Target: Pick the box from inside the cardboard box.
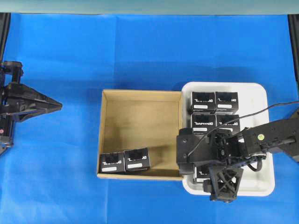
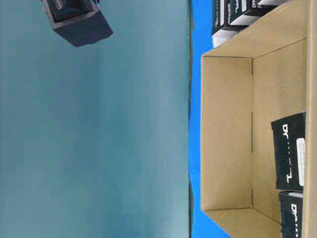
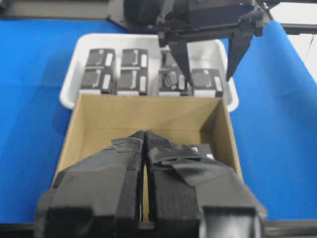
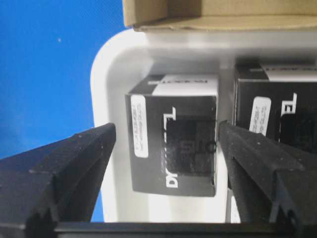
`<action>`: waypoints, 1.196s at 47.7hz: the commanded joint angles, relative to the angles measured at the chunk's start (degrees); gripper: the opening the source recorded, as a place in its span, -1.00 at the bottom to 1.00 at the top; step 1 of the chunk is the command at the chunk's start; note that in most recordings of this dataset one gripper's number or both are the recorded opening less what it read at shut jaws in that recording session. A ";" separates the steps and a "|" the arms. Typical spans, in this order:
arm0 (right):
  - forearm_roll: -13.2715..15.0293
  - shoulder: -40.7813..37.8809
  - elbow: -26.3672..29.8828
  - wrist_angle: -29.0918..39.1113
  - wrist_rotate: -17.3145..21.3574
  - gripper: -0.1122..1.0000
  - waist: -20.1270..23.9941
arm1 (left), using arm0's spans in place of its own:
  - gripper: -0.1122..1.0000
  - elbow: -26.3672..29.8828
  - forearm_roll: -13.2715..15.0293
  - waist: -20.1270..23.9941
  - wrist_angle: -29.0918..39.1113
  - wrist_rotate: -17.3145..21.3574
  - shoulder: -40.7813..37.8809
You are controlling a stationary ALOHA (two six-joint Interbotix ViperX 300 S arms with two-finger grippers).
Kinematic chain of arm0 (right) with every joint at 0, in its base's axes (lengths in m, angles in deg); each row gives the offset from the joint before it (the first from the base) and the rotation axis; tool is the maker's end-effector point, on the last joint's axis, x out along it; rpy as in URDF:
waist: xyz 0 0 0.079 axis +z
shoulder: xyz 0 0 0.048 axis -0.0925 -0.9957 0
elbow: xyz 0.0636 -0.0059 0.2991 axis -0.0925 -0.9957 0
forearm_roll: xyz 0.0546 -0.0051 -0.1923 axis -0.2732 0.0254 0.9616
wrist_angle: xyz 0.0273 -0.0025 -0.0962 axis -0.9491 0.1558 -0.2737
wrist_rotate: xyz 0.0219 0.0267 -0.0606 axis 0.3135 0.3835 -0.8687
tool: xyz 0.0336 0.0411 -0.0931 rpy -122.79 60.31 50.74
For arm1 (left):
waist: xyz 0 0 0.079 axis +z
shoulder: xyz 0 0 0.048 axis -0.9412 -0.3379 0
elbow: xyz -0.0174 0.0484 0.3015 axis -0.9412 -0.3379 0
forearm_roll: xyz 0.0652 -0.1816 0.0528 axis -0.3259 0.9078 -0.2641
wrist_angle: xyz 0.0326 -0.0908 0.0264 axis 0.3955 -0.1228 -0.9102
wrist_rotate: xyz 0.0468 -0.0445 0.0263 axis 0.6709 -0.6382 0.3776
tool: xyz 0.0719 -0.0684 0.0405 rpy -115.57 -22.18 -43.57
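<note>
Blue worktop (image 1: pixel 140 56). Brown cardboard box (image 1: pixel 140 95) sits at centre, open-topped. Two black boxes lie side by side in its near-left corner: one (image 1: pixel 112 163) against the left wall, the other (image 1: pixel 137 159) touching it. White tray (image 1: pixel 261 98) sits just beside the carton's right wall, holding more black boxes (image 1: pixel 215 101). Right arm reaches over the tray's near half; its gripper (image 1: pixel 223 184) hard to read. Left gripper (image 1: pixel 55 105) idle at far left, closed to a point.

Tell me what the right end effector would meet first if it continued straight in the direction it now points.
Most likely the black box in the white tray. The right end effector is open, and that box lies between its fingers in the wrist view. Depth is unclear, so I cannot say how near it is.
</note>
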 commanded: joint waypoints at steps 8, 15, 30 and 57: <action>0.09 2.64 3.16 -0.35 0.00 0.80 -1.41 | -0.83 1.49 -0.09 -0.18 -0.26 0.00 -0.44; 0.09 4.22 4.13 -0.35 0.00 0.80 -2.64 | -0.83 1.49 -0.09 -0.18 -0.26 0.09 -0.44; 0.09 9.40 5.36 -4.48 -0.26 0.80 -5.19 | -0.83 1.49 -0.09 -0.18 -0.26 0.09 -0.44; 0.09 22.76 -5.71 -25.05 -0.62 0.80 -6.33 | -0.83 1.49 -0.09 -0.26 -0.26 0.00 -0.26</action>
